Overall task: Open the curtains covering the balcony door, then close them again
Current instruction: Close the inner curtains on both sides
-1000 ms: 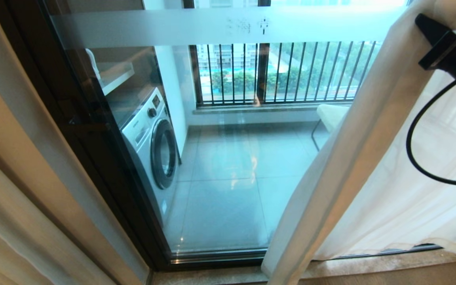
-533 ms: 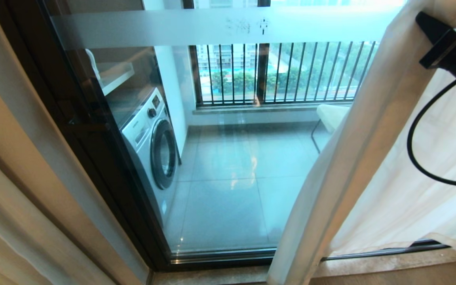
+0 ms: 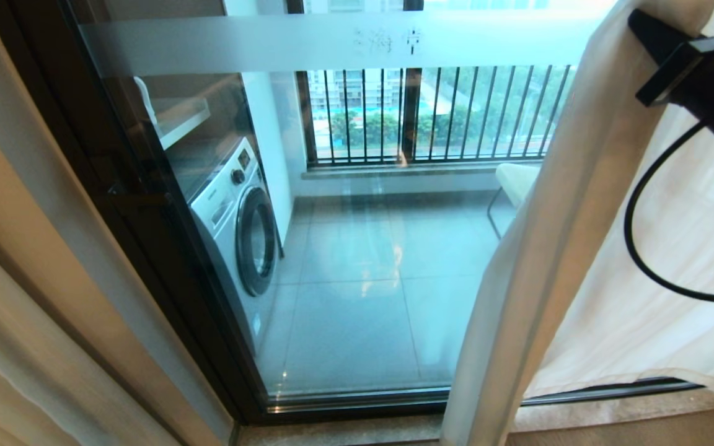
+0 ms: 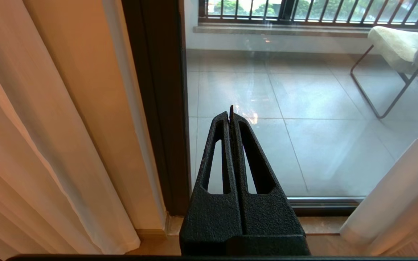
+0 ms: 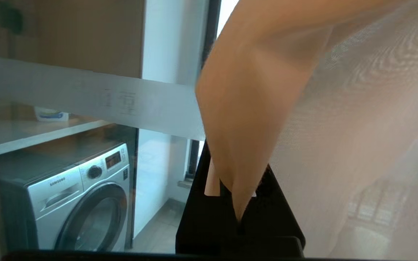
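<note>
The balcony door (image 3: 357,266) is glass in a dark frame, with a frosted band across its top. The sheer white curtains (image 3: 561,229) hang bunched at the right and leave most of the glass bare. My right gripper (image 3: 642,28) is high at the right, shut on a fold of the curtains (image 5: 252,108); the fabric runs down between its black fingers (image 5: 198,203) and hides their tips. Low by the door frame, my left gripper (image 4: 230,112) is shut and holds nothing. The curtains' lower part (image 4: 394,203) shows to its right.
Thick tan drapes (image 3: 22,279) hang at the left beside the door frame. Behind the glass stand a washing machine (image 3: 239,229), a chair (image 3: 518,179) and a black-barred railing window (image 3: 437,111). A black cable (image 3: 633,248) loops under my right arm.
My right gripper has shifted slightly left in the head view with the curtain fold in it. The curtain's lower edge has swung right, baring more glass. The left arm is still.
</note>
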